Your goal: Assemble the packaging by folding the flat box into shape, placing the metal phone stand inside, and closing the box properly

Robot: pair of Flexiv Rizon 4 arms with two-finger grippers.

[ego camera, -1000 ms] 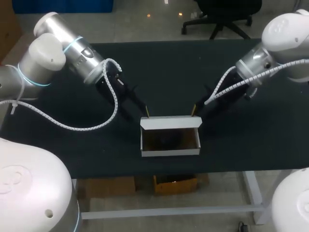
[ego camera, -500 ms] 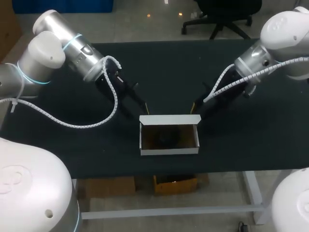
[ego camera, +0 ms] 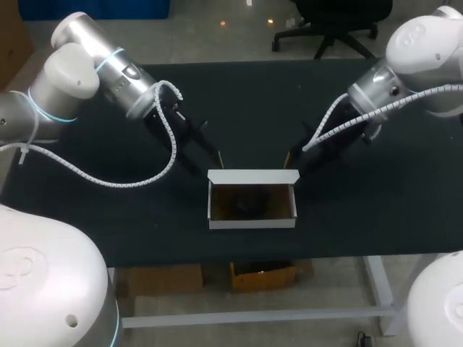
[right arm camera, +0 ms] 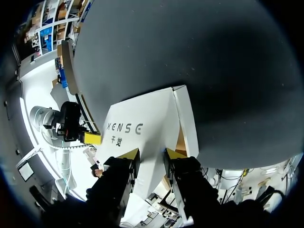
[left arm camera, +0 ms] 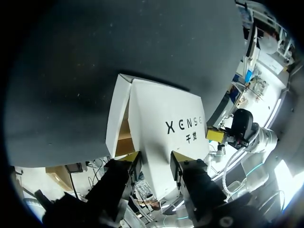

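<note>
The left gripper [left arm camera: 157, 160] has its yellow-tipped fingers a modest gap apart, and the near corner of the box's [ego camera: 252, 201] white back panel [left arm camera: 164, 123] lies in that gap. One fingertip sits at the panel's end edge and the other lies over its face, so the fingers lie on the panel and do not pinch it from two sides; whether they press on it cannot be told. The right gripper [right arm camera: 151, 154] mirrors this at the other end, with its fingers a little closer together and the opposite corner of the same panel between them. From above, the left gripper stands at the box's far-left corner and the right gripper at its far-right corner, each arm slanting in from its own side. Each wrist view also shows the other arm's yellow tip at the far end of the panel. The back panel carries dark lettering [left arm camera: 185, 128] in two lines across its plain white face. The box sits open-topped on the black table [ego camera: 253, 101], in the middle and close to the near edge, its long side running left to right. A white end flap [left arm camera: 118, 111] is folded up beside the panel, with brown card showing inside. A dark shape [ego camera: 249, 206] lies within the box, too dim to make out.
</note>
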